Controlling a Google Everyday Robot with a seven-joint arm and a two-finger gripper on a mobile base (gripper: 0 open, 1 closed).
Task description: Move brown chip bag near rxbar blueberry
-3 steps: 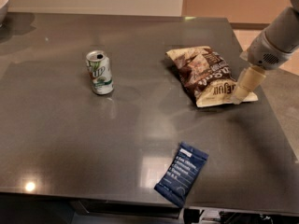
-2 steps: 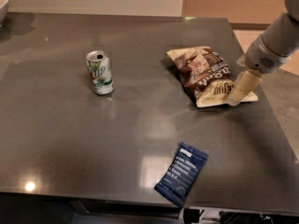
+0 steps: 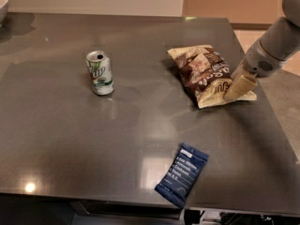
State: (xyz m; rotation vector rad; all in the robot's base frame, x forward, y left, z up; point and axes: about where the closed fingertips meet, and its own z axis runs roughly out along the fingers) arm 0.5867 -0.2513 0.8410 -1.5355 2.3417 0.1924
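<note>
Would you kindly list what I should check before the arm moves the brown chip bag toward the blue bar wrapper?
1. Tool at bag: ok; the cream tool is at the right end of the crinkled dark-brown chip bag.
2. Bag secured by tool: cannot tell.
3. Target located: ok; the flat navy-blue bar wrapper lies near the grey table's front edge.
4. Path between them: ok; only bare tabletop.
5. Green-white soda can: ok; upright, far left of the path.
6. Bag near wrapper: not ok; they lie apart.
</note>
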